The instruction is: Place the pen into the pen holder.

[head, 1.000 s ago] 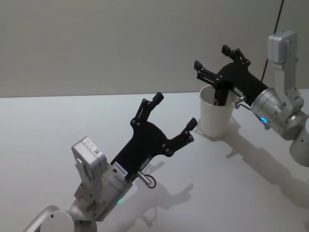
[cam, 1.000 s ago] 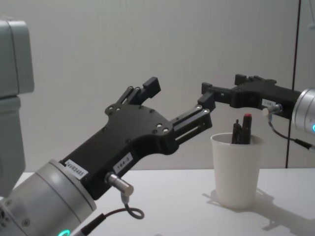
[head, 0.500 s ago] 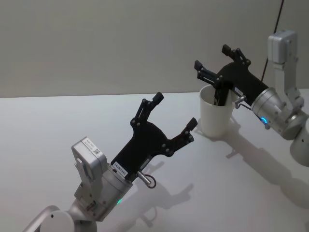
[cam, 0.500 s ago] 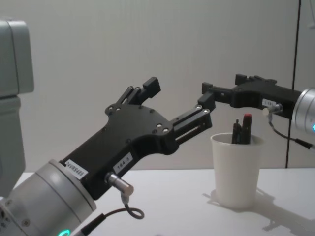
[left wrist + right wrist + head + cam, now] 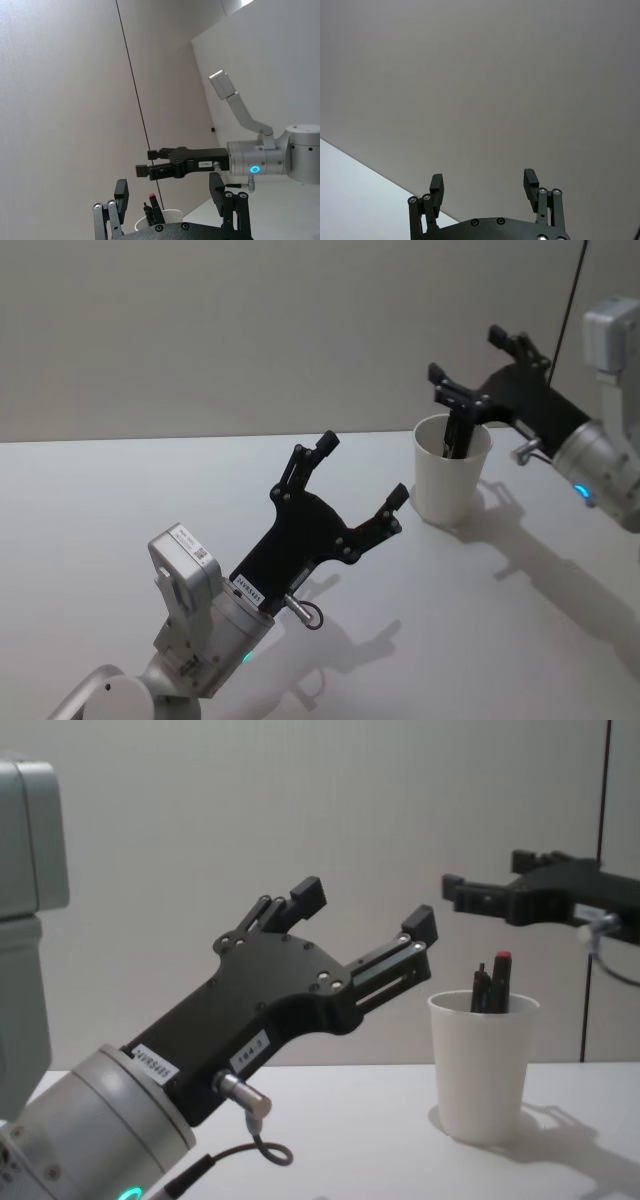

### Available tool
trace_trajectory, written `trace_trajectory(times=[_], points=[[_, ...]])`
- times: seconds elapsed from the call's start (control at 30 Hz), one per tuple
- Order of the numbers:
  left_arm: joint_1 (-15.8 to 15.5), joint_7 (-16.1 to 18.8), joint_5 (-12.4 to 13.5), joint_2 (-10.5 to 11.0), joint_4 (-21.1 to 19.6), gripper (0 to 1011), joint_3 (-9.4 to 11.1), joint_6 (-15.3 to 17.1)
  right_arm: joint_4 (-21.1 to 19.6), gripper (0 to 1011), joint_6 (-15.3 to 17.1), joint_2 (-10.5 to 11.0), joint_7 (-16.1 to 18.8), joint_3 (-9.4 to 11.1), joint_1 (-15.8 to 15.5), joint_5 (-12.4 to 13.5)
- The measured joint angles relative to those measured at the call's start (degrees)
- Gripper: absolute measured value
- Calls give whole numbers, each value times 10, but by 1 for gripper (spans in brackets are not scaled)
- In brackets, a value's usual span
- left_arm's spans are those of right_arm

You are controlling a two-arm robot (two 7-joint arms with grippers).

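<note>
The right gripper (image 5: 487,358), fingers spread and empty, hangs above the pen holder (image 5: 451,482) with the pen (image 5: 500,980) inside, while the left gripper (image 5: 362,468), also spread, idles at its eight o'clock over the table (image 5: 120,500).

White table (image 5: 120,500) w/ plain grey wall (image 5: 250,320) behind; thin dark line, maybe cable (image 5: 572,295), on wall.

Labels on the left gripper

Two small white stickers sat on the left gripper (image 5: 365,925); their print was too small to be read with confidence.
</note>
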Motion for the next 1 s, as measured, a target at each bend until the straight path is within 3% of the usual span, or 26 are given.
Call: trace_trajectory(times=[0.47, 0.7, 1.0], points=[[0, 0, 0, 0, 0, 1001, 0, 0, -86, 1001, 18, 77, -29, 43, -67, 11], [-1, 3, 1, 1, -1, 1001, 0, 6, -90, 1001, 20, 75, -32, 43, -71, 11], [-8, 35, 14, 6, -13, 1001, 0, 57, -117, 1001, 31, 64, -58, 45, -109, 14]])
